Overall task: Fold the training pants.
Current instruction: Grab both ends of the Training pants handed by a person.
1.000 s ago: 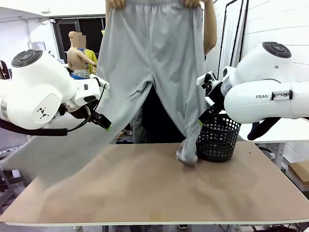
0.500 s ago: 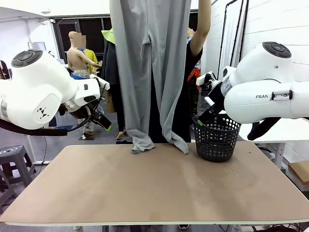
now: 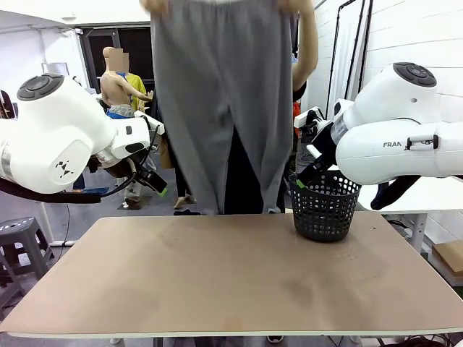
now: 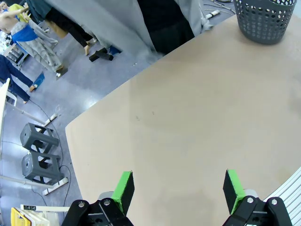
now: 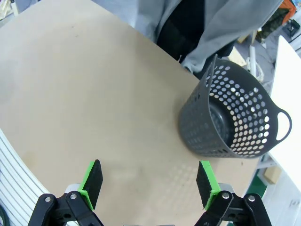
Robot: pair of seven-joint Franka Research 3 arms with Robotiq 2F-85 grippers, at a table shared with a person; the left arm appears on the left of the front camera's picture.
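A person at the far side of the table holds the light grey training pants [image 3: 217, 94] up by the waistband with both hands. The two legs hang straight down, and their cuffs end about level with the table's far edge. My left gripper [image 3: 157, 186] hovers open to the left of the pants, above the table. My right gripper [image 3: 299, 181] hovers open to their right, just above the basket. In the left wrist view, the left gripper [image 4: 178, 190] is open over bare table, with the pants [image 4: 113, 21] far ahead. The right gripper [image 5: 149, 184] is likewise open, the pants [image 5: 230, 28] beyond the table edge.
A black mesh basket [image 3: 323, 206] stands at the table's far right; it also shows in the wrist views as the basket [image 4: 265, 19] and the basket [image 5: 233, 120]. The tan table [image 3: 231, 282] is flat. Grey stools [image 4: 40, 153] stand on the floor off its left side.
The person has spread the pants wide and lowered them and drawn them back, so the cuffs are now at or behind the table's far edge. Neither arm has moved.
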